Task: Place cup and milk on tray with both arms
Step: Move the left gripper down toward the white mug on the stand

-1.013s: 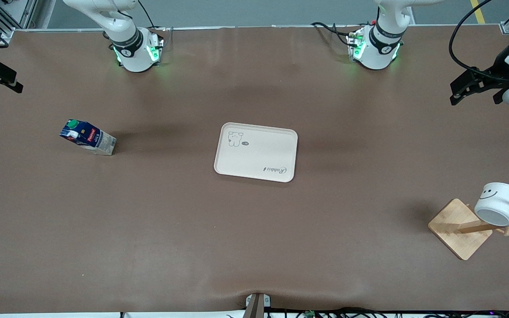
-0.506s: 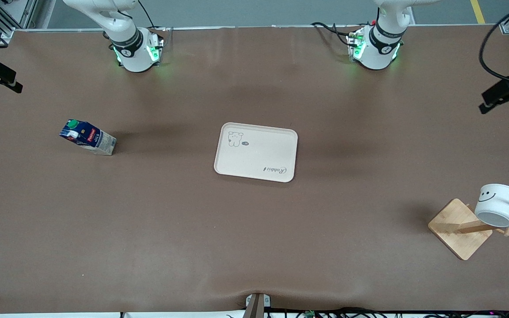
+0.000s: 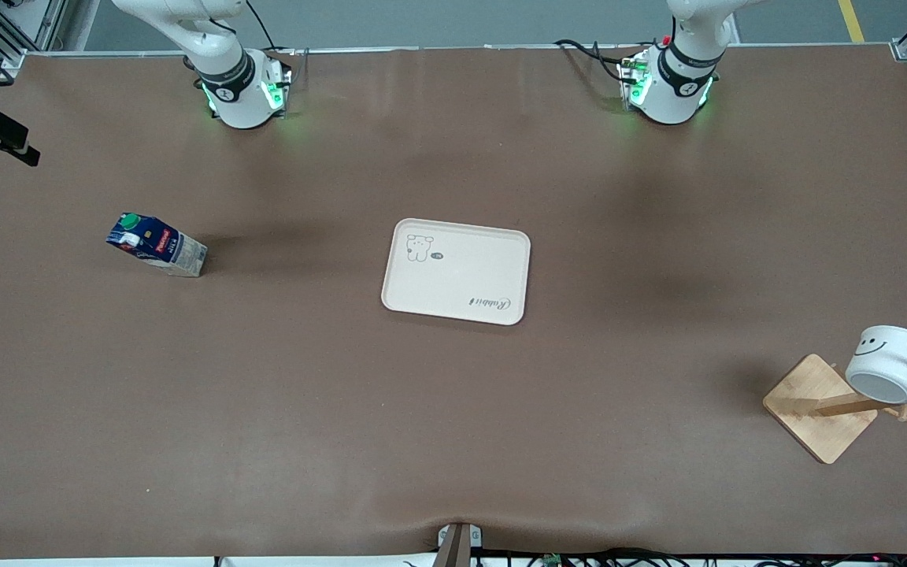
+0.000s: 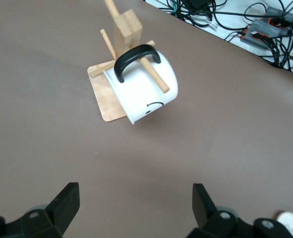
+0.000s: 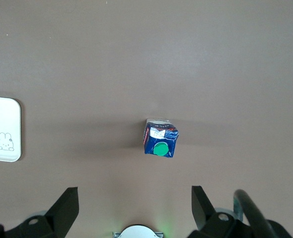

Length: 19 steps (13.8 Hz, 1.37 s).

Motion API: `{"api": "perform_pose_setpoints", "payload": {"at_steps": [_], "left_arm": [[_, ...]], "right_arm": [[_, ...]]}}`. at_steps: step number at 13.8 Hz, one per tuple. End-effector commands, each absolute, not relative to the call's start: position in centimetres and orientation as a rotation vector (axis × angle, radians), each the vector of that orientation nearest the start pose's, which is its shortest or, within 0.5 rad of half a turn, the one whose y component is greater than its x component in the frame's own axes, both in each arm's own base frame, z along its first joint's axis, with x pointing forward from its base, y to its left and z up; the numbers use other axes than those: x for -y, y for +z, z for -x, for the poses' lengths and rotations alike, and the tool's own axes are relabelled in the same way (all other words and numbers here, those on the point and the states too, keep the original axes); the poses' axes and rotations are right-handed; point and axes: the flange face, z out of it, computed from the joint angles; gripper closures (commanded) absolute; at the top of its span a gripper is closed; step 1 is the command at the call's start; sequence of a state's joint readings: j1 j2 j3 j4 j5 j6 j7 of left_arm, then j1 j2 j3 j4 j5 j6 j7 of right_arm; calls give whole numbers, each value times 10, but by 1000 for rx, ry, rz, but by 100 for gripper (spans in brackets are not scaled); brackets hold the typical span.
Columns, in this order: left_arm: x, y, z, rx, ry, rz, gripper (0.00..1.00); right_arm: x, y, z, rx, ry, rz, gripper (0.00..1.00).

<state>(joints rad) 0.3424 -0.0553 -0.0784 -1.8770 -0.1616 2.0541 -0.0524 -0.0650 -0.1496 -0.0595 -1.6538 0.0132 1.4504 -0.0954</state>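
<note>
Both grippers are being held spread and empty: left gripper (image 4: pixel 134 206) high over the cup (image 4: pixel 145 90), right gripper (image 5: pixel 135 206) high over the milk (image 5: pixel 160 139).

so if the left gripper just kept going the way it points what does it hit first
Probably bare table just short of the cup on its wooden rack; the open left gripper aims slightly below the cup, though depth is unclear.
</note>
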Motion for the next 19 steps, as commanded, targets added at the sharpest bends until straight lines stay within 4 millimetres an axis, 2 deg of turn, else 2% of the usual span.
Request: {"api": "perform_pose_setpoints", "payload": {"at_steps": [1,4,6,9,11,14,18,19], "left_arm": [[-130,533,-532,636,-499,3166,0],[-139,505,-539,522,-686,3123,0],[-144,484,-548,486,-743,3159,0],[-155,454,-564,293,-849,3139,0],[-154,442,-571,291,-878,3178,0],[-160,435,-585,126,-905,3165,0],[-153,432,-609,67,-959,3182,0],[-152,428,-615,65,-956,3187,3]], "right_arm": [[66,658,-489,-42,72,3100,0],[65,658,-489,-40,72,3100,0],[65,658,-489,-40,74,3099,0],[66,658,-489,-42,74,3099,0],[66,658,-489,-42,74,3098,0],[66,654,-492,-37,86,3099,0],[65,653,-494,-33,88,3099,0],[65,654,-494,-33,86,3099,0]]}}
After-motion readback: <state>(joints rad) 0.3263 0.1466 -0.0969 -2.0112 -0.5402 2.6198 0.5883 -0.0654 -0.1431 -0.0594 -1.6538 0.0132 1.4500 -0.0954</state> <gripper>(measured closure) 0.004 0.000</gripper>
